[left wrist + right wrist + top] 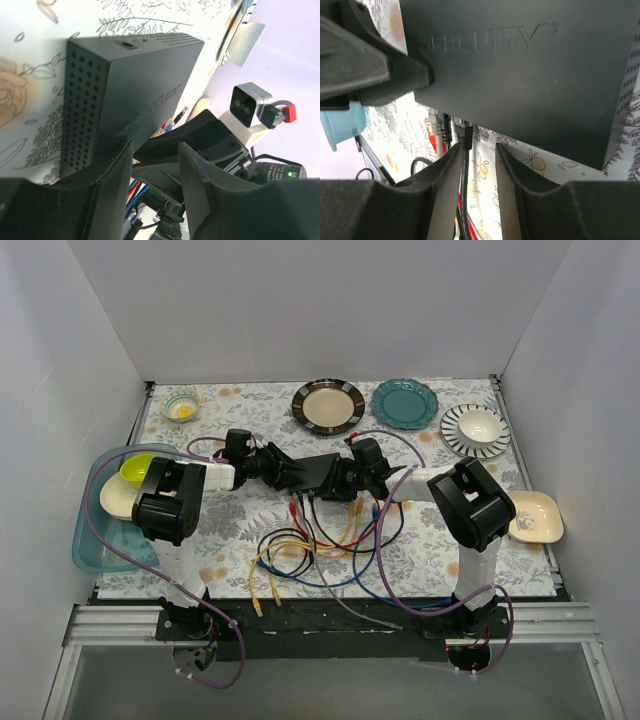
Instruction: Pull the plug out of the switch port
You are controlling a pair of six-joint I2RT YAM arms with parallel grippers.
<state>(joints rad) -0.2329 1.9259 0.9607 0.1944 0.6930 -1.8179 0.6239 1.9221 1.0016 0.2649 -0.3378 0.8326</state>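
**Right gripper [477,147] straddles the black plug [465,136] at the switch [520,65]**

Fingers of the right gripper fill the bottom of its wrist view. They stand apart, with flowered desk [540,162] cloth showing in the gap. The black plug sits at their tips, close against the inner face of the left-hand finger. Its head meets the switch's socket edge, and its black cable [463,190] runs back down between the fingers. Nothing is clamped on the plug. Just beside it a grey plug [436,125] and another dark one sit along the same edge, with something red behind them.

From above, the switch lies at the middle of the desk, between the two arms. Its socket edge faces the arm bases.

The left gripper [154,146] is at the switch's vented short end. Its jaws are partly apart, and one fingertip [122,155] presses on the box's corner. I cannot tell whether the box is pinched between them. The right arm's fingers show through the gap.

A tangle of loose cables [320,540] in red, blue, yellow and black spreads from the socket edge toward the near side. Along the far edge sit a brown-rimmed plate [328,405], a teal plate [405,403] and a striped plate [476,430] holding a white bowl. A blue tray [95,540] lies at the left.
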